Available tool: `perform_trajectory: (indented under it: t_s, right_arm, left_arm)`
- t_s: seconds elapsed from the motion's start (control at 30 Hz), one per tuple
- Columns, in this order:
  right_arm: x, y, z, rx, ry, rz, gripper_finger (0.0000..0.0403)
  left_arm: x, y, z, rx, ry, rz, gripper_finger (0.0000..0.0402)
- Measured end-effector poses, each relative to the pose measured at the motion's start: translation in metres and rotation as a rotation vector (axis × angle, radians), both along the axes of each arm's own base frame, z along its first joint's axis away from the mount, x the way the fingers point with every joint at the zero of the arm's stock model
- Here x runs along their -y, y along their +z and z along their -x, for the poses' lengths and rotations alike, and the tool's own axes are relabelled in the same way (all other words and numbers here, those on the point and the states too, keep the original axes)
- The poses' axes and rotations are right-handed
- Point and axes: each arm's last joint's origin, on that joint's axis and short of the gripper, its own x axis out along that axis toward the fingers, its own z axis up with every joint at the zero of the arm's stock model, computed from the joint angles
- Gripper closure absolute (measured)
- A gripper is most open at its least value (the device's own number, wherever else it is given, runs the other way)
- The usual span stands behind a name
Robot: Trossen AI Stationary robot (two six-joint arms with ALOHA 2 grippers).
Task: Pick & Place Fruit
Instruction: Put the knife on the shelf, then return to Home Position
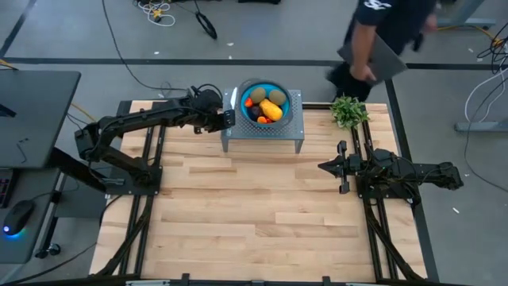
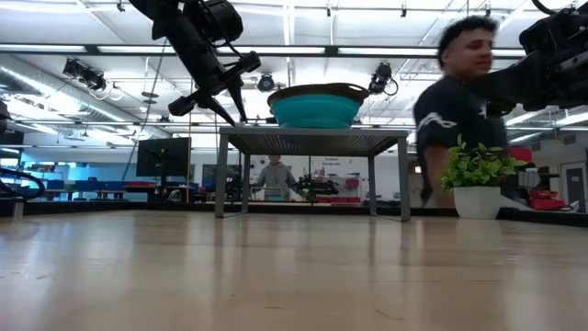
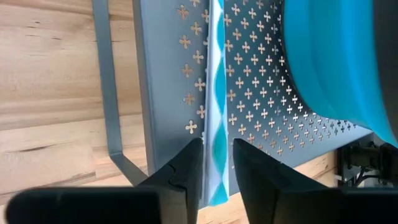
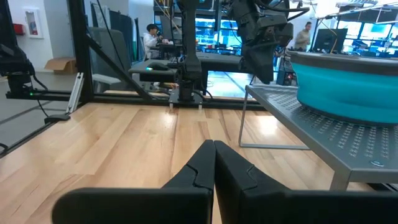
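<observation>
Left end effector (image 1: pixel 231 117), fingers slightly apart around a knife-like stick (image 3: pixel 216 118), beside the bowl's fruit (image 1: pixel 268 106).

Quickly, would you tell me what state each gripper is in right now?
Left gripper: partly open around the slim blue-and-white stick.
Right gripper: shut, holding nothing.

Bare wooden table (image 1: pixel 262 214) lies open across the near half and between the arms. At the far edge, the perforated metal stand (image 1: pixel 295 127) carrying the blue bowl (image 1: pixel 252 86) blocks the middle; a potted plant (image 1: pixel 348 111) crowds the far right.
</observation>
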Motion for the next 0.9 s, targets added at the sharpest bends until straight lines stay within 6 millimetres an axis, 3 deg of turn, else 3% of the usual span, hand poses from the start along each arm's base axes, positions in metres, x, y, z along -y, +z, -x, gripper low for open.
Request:
perform_trajectory:
  t_s: [0.43, 0.9]
  right_arm:
    - [0.0, 0.0, 0.0, 0.0, 0.0, 0.0, 0.0396]
    - [0.0, 0.0, 0.0, 0.001, 0.0, 0.0, 0.0396]
  left_arm:
    - [0.0, 0.001, 0.001, 0.003, 0.004, -0.003, 0.0227]
    - [0.008, 0.024, 0.013, 0.034, -0.105, -0.137, 0.0223]
